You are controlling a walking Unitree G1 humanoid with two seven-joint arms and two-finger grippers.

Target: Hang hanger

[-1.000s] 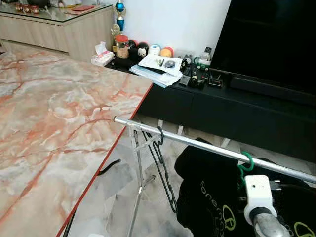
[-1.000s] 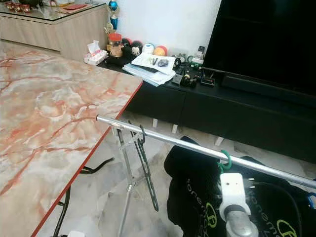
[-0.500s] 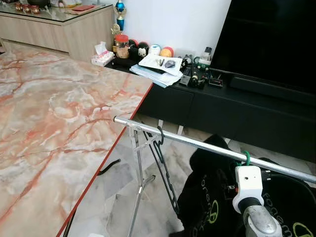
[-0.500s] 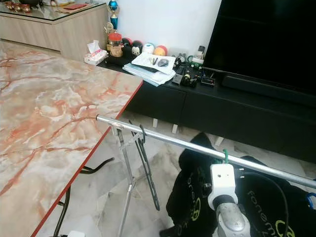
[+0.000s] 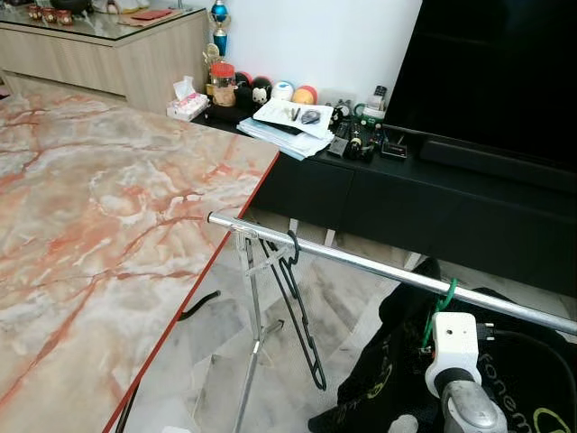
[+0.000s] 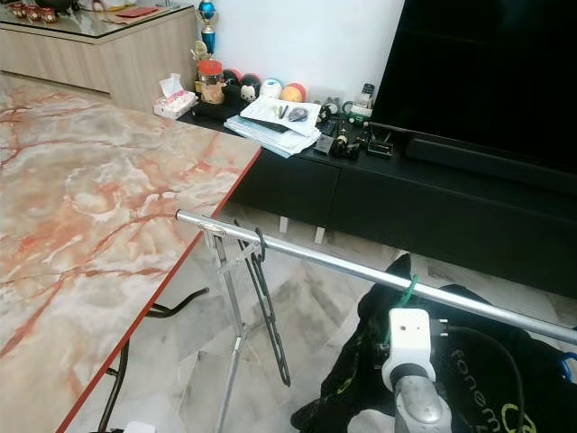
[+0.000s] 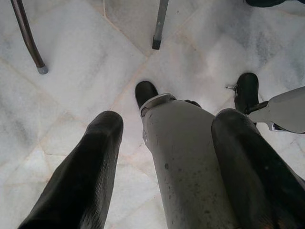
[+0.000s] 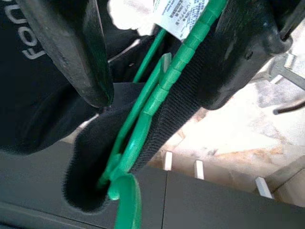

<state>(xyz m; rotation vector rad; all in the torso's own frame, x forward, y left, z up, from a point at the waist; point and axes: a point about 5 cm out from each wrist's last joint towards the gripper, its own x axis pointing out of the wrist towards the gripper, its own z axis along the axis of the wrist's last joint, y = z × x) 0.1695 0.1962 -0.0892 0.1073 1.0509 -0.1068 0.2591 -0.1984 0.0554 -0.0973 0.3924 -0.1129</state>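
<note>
The right gripper [image 8: 157, 71], jaws parted around the green hanger [image 8: 143, 124] and black shirt [image 5: 406, 361], sits below the metal rail [image 5: 361, 263], where the hook rests. Withdrawing straight back should avoid snagging cloth. The left gripper [image 7: 162, 157] hangs open over the floor. Beyond: a marble worktop [image 5: 99, 216].

Def someone's living room: big black TV [image 5: 505, 72] on a low black console [image 5: 406, 203] w/ knick-knacks, marble-look dining table [image 5: 99, 225], wood sideboard [image 5: 108, 54], tiled floor [image 5: 297, 298], clothes drying rack [image 5: 361, 263] parked in the middle.
</note>
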